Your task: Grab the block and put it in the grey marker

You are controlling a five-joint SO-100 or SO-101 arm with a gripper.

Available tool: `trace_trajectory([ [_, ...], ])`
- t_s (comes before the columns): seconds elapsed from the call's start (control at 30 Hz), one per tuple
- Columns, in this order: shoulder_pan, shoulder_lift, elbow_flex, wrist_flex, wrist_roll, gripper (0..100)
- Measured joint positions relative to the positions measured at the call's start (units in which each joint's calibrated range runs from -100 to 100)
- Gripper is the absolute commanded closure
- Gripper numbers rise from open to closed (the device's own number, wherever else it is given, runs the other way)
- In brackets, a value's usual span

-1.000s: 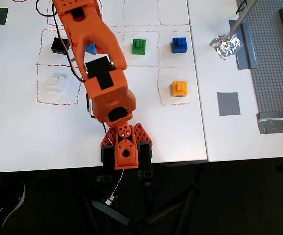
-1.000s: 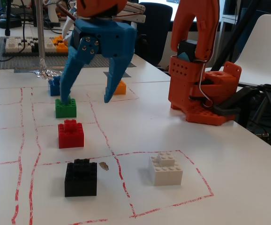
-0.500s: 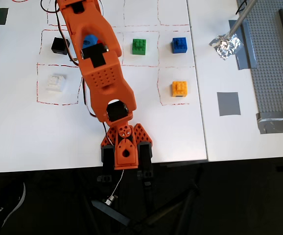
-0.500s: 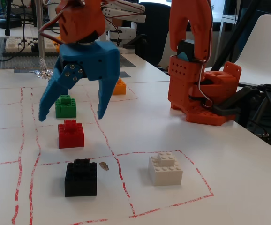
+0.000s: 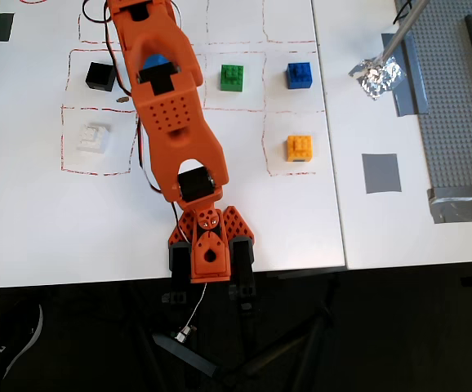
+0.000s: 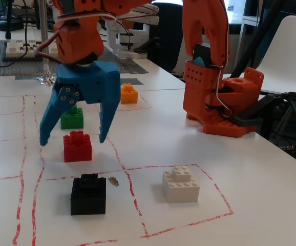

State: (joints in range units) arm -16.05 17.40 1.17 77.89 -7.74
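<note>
- While the blue two-finger gripper hangs at centre-left of the fixed view, its fingers spread wide and holding nothing, the small red studded plastic brick sits on the white table just below and between the tips.
- That brick looks light, rigid and smooth-sided; I judge its flat opposite walls the best hold, under the studs.
- In the overhead view the orange arm covers the brick entirely.
- At centre-right there, the flat square grey tape patch lies well apart and bare.
</note>
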Motion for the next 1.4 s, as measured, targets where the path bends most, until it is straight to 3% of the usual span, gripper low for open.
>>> trace_trajectory([
  [0.17, -0.1, 2.2, 0.0, -1.6, -0.7, 73],
  [0.33, -0.1, 2.3, 0.0, -3.5, -1.1, 100],
  [0.63, -0.1, 0.3, 2.3, -5.2, -0.5, 100],
  [1.03, 1.5, -24.8, 12.3, 6.0, 8.1, 100],
  [1.23, 11.0, -39.8, 26.0, 9.7, 15.3, 100],
  [1.4, 27.0, -49.8, 32.3, 11.7, 24.3, 100],
])
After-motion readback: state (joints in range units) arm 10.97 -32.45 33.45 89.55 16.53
